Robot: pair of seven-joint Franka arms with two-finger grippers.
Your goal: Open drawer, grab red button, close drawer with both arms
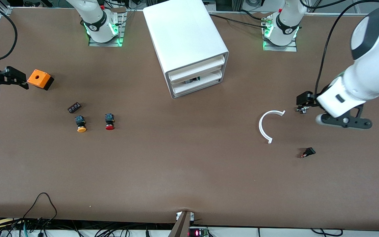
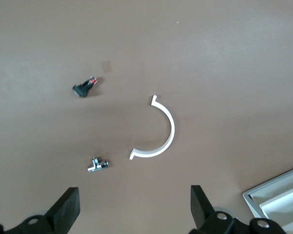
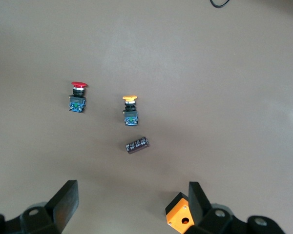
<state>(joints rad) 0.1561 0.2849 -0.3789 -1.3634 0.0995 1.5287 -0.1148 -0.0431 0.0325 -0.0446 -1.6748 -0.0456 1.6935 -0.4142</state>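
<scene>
The white cabinet stands at the middle of the table near the arms' bases. Its middle drawer sits pushed in, and a small dark item shows in the gap over its front. The red-capped button lies on the table toward the right arm's end, nearer to the front camera than the cabinet. My right gripper hangs open beside the orange box, holding nothing. My left gripper hangs open over the left arm's end, also holding nothing.
An orange-capped button lies beside the red one. By it are a dark chip and an orange box with a hole. Near the left gripper lie a white half ring, a metal part and a black switch.
</scene>
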